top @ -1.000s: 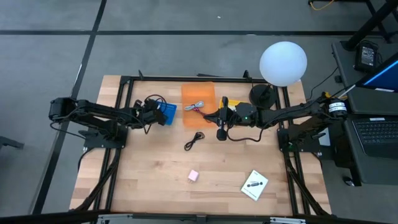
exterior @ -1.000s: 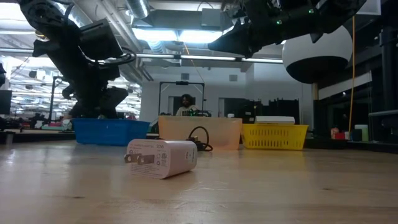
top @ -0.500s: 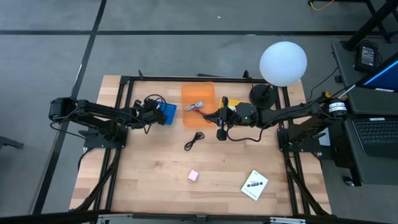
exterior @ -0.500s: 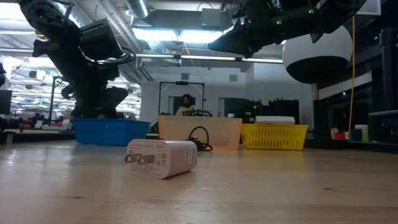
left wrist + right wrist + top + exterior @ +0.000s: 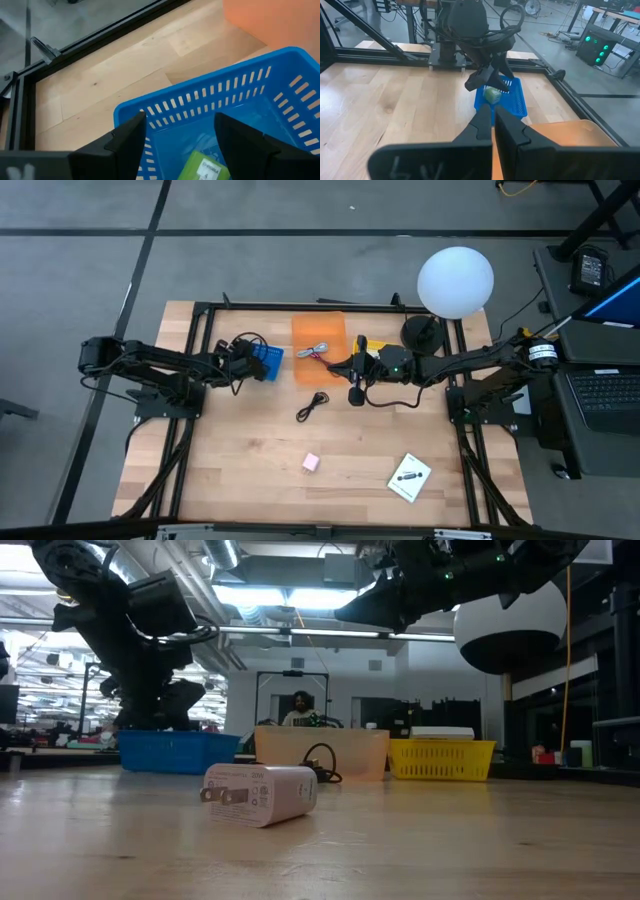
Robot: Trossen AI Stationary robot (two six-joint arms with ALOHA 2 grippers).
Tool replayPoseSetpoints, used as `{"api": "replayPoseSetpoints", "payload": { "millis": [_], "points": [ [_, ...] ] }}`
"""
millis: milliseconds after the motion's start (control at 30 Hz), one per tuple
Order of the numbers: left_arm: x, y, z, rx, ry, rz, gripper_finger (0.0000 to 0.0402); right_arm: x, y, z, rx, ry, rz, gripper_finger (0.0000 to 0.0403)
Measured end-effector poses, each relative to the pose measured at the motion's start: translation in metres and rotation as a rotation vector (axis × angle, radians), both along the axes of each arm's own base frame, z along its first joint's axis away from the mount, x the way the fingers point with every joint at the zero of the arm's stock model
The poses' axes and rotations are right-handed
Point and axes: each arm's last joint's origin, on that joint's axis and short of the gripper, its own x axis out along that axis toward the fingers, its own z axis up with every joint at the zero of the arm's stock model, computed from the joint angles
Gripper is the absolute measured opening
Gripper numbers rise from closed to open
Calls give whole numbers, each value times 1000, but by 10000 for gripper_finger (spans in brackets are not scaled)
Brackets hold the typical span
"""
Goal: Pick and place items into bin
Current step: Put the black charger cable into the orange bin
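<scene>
Even, bright overhead light falls on the wooden table (image 5: 250, 470), casting only soft shadows. In the low view, ceiling strip lights (image 5: 290, 595) glare and both arms read as dark silhouettes. Wrist views blur close in.

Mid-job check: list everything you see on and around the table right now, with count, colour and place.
Blue basket: 1, blue, back left of the table; a green item lies inside.
Orange bin: 1, orange, back centre; a small cable bundle inside.
Yellow basket: 1, yellow, back right, mostly hidden under the right arm from above.
Black cable: 1, black, coiled at table centre.
Charger plug: 1, pinkish white, front centre.
White card: 1, white with black mark, front right.
White globe: 1, white, back right corner.
Left gripper: open, over the blue basket.
Right gripper: shut, beside the orange bin.
</scene>
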Motion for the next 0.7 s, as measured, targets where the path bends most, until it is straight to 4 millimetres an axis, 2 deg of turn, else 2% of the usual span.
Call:
{"api": "replayPoseSetpoints", "payload": {
  "millis": [333, 700],
  "points": [
    [1, -2, 5, -4, -2, -74, 226, 0, 0, 0, -2, 1, 0, 4],
    [-2, -18, 40, 60, -109, -344, 226, -1, 0, -5, 31, 45, -7, 4]
  ]
}}
